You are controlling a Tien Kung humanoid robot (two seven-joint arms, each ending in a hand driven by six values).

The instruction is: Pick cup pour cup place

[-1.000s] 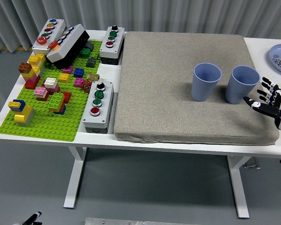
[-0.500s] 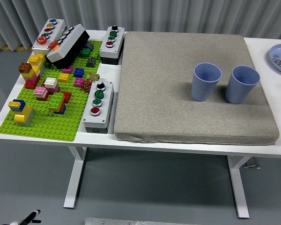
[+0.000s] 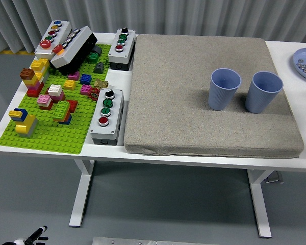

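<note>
Two pale-blue ribbed plastic cups – the left cup and the right cup – stand upright, near each other, on the grey fabric mat covering the white worktop, untouched – only the left hand shows, the right one's state unknowable, so picking seems not yet begun, calling for a reach.

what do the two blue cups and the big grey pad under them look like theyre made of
The left cup and right cup look like matte plastic, possibly coated paper: thin rims, faint vertical ribbing, no shine. The grey pad looks like foam covered in woven fabric: speckled weave, soft rounded edges, slightly sagging front.
</note>
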